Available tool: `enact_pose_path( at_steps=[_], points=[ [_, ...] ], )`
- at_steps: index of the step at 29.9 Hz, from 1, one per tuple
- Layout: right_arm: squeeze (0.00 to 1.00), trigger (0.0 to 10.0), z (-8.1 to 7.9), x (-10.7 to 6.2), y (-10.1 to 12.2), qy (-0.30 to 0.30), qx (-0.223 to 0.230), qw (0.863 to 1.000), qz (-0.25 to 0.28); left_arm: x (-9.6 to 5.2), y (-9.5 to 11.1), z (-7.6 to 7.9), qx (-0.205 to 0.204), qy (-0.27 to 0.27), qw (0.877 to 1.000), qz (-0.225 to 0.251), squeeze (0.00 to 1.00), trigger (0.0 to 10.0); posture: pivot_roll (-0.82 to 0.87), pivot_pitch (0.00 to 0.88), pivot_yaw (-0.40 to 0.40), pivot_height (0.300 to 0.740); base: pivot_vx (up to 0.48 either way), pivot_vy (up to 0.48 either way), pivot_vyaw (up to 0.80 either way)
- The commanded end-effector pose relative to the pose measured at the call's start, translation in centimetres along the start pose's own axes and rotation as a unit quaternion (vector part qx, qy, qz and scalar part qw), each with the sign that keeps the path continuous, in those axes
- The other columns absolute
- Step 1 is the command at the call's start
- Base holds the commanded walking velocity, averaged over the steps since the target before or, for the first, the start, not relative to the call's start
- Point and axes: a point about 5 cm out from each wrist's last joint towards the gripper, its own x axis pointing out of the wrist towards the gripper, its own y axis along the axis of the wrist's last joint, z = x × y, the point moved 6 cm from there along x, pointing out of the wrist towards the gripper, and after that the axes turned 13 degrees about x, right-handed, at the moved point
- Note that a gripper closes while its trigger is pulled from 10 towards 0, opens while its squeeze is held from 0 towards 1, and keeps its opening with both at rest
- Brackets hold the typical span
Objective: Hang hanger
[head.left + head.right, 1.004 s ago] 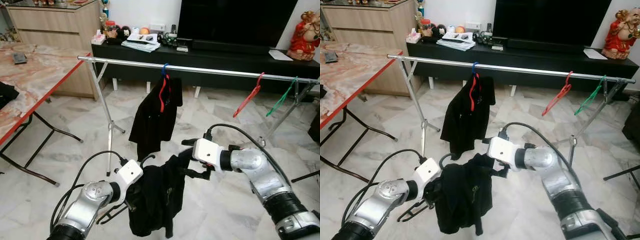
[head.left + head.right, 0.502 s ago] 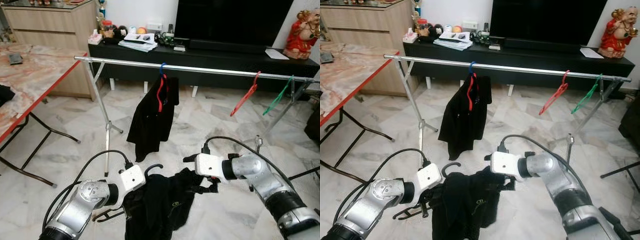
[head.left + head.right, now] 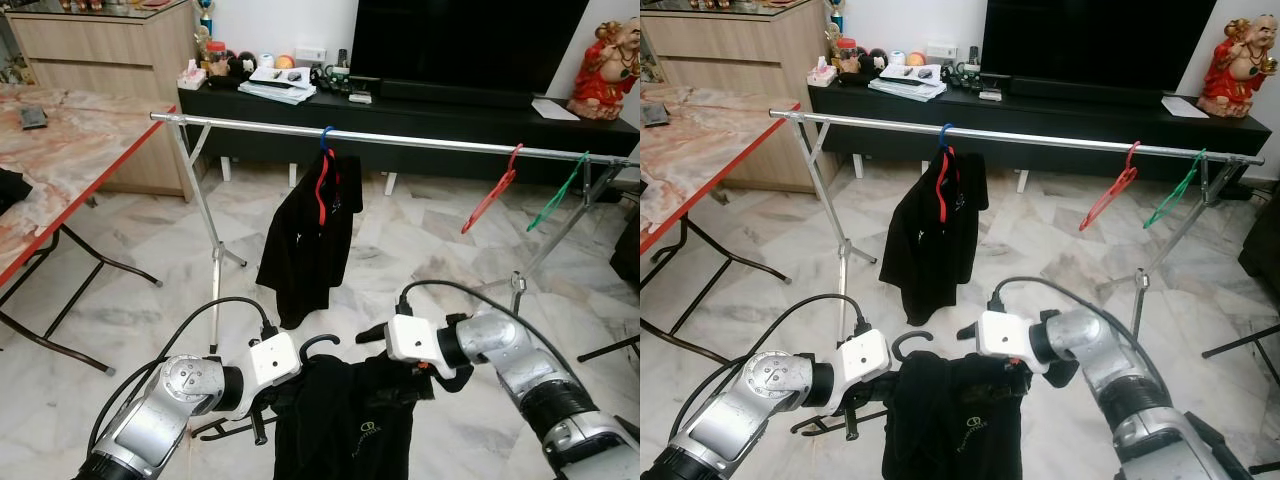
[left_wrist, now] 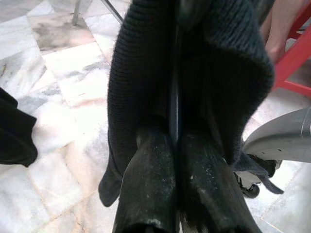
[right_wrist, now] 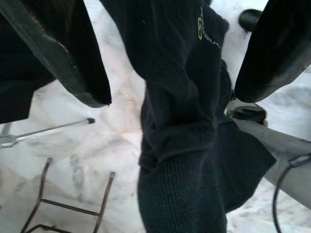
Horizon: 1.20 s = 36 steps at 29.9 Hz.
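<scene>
2 grippers work low in front of the clothes rail (image 3: 400, 138). the left gripper (image 4: 172, 160) has its fingers (image 4: 148, 179) pressed nearly together, clamped on a fold of the black garment (image 3: 350, 425) with a thin dark strip of the hanger pinched between them. the right gripper (image 5: 170, 73) has its fingers (image 5: 73, 63) spread wide, with the knit cloth hanging in the gap between them and touching neither pad that can be seen. the garment, with a small pale logo on its front, hangs between the 2 wrists, well below the rail and nearer the robot than it. the black hanger (image 3: 318, 345) it sits on shows its hook rising just above the collar, beside the left wrist, and the hook is not on the rail.

on the rail itself, near its middle, another black garment (image 3: 308, 240) hangs from a red hanger (image 3: 323, 186) with a blue hook. toward the rail's right end a bare red hanger (image 3: 492, 195) and a bare green hanger (image 3: 558, 195) hang tilted. the rail stands on the marble floor (image 3: 130, 250). behind the rail is a long black tv bench (image 3: 420, 115) with a dark screen above it, and a red figurine (image 3: 604, 55) at the bench's right end. to the left of the rail stands a table with a red edge (image 3: 80, 190).
</scene>
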Motion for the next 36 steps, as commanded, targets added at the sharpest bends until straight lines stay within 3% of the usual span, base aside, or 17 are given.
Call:
enact_pose_path(
  at_steps=[1, 15, 17, 18, 36],
  points=[
    [0.0, 10.0, -0.1, 0.0, 0.0, 0.008, 0.006, 1.0, 0.003, 0.2, 1.7, -0.2, 0.02, -0.005, 1.0, 0.021, 0.0, 10.0, 0.1, 0.0, -0.067, 0.74, 0.0, 0.0, 0.0],
    [0.0, 10.0, -1.0, 1.2, -0.8, 0.026, 0.035, 0.999, 0.008, 0.2, 2.5, 0.0, 0.039, -0.02, 0.999, 0.022, 0.0, 10.0, 0.11, 0.0, -0.067, 0.74, 0.0, 0.0, 0.0],
    [0.0, 2.7, -1.1, 1.2, -0.8, 0.028, 0.04, 0.999, 0.01, 0.2, 2.8, -0.1, 0.041, -0.021, 0.999, 0.023, 0.0, 10.0, 0.11, 0.0, -0.067, 0.74, 0.0, 0.0, 0.0],
    [0.0, 0.0, -1.1, 1.2, -0.8, 0.029, 0.04, 0.999, 0.011, 0.2, 2.8, -0.1, 0.042, -0.021, 0.999, 0.024, 0.0, 10.0, 0.11, 0.0, -0.067, 0.74, 0.0, 0.0, 0.0],
    [0.0, 0.0, -1.3, 1.4, -1.1, 0.035, 0.055, 0.998, 0.01, 0.4, 3.5, 0.3, 0.049, -0.03, 0.998, 0.032, 0.0, 10.0, 0.11, 0.0, -0.071, 0.74, 0.0, 0.0, 0.0]
  ],
)
